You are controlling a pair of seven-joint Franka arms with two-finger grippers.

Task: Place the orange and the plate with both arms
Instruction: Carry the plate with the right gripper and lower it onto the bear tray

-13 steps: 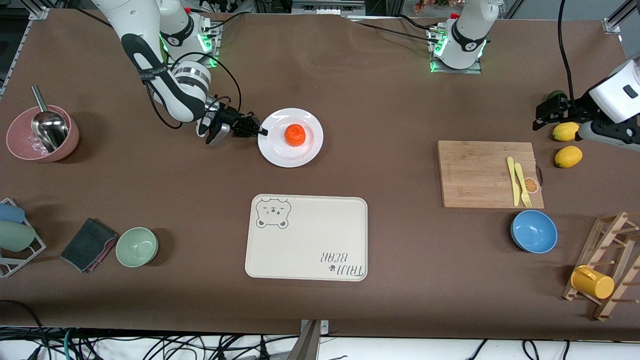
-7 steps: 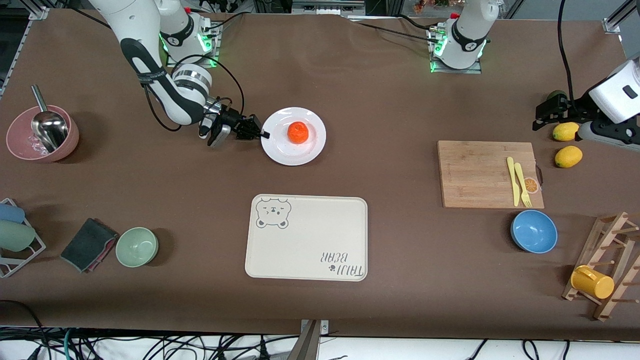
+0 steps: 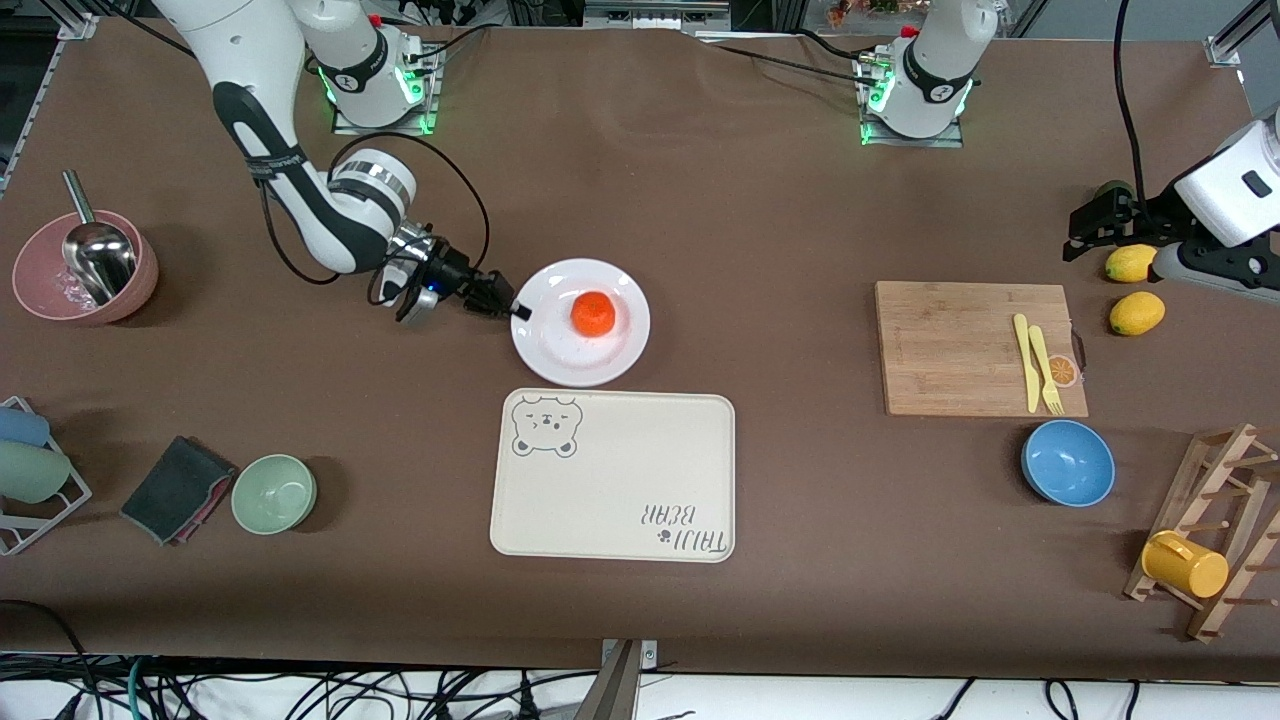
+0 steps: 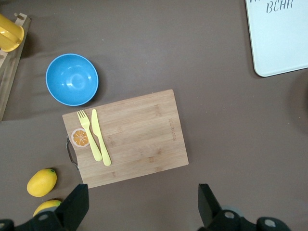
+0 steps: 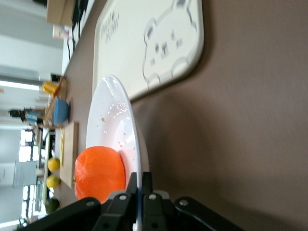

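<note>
Right claw (image 3: 519, 312) was pinching the plate (image 3: 560, 352) rim at the edge twd the right arm's end of the bench (image 3: 760, 220). Orange (image 3: 593, 313) sat on the plate, which looked lifted, just beside the bear tray (image 3: 620, 500). Left claw (image 4: 142, 211) hung spread wide over the lemons (image 3: 1137, 313), waiting.

The left wrist view cuts off the left gripper (image 4: 139, 211) below its 2 fingers and the tray (image 4: 281, 41) at the edge.
</note>
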